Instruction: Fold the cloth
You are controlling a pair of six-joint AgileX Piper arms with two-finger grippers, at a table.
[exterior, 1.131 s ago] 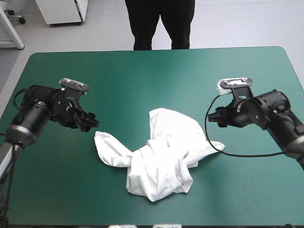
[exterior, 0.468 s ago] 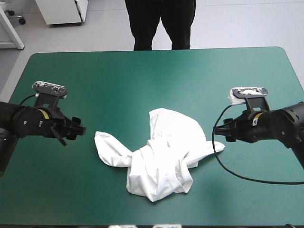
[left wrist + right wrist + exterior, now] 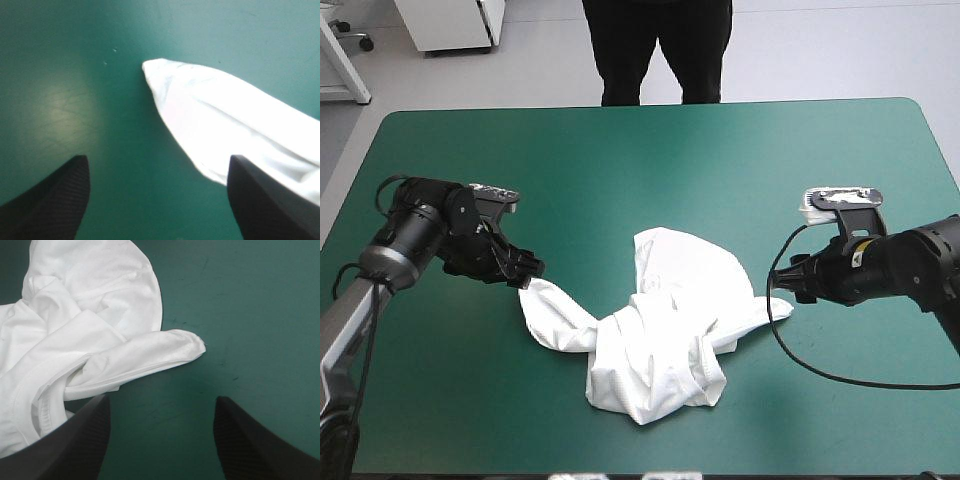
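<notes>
White T-shirt [image 3: 660, 340] is seen lying in a crumpled heap near the middle of the teal-green surface [image 3: 650, 150], closer to its near edge. The left pincer [image 3: 528, 270] is held low just beside the heap's left tip, opened wide, with nothing gripped. The right pincer [image 3: 788, 280] is held just beside the narrow fold at the heap's right side, likewise spread wide and empty.

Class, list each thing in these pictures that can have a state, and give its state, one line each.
T-shirt: crumpled in a heap on the table, unfolded, held by neither gripper.
Left gripper: open, one tip of the T-shirt just ahead between its fingers.
Right gripper: open, the T-shirt's opposite tip just ahead of it.
</notes>
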